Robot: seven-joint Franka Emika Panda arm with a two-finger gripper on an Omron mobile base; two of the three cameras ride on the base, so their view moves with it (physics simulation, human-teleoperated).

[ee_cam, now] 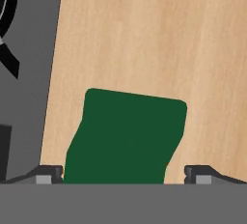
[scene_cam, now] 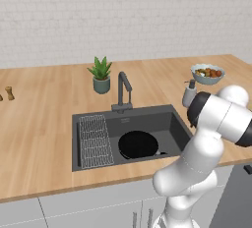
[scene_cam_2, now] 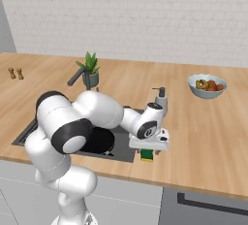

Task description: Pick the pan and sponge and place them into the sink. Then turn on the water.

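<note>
black pan (scene_cam: pixel 138 144): done, I see it in sink (scene_cam: pixel 162 119)
sponge (ee_cam: pixel 126 138): still on counter
gripper (ee_cam: pixel 123 175): wide open, straddling sponge, holding nothing
water: off

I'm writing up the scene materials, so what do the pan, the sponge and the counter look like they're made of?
The pan, lying in the sink, looks like matte black coated metal: uniformly dark, no shine. The sponge shows a flat dark green top, likely a scouring layer, with a yellow layer underneath in the right base view. The counter looks like light wood, with visible grain streaks.

Matt wooden counter (ee_cam: pixel 144 35); matt sponge (ee_cam: pixel 126 138)
</note>
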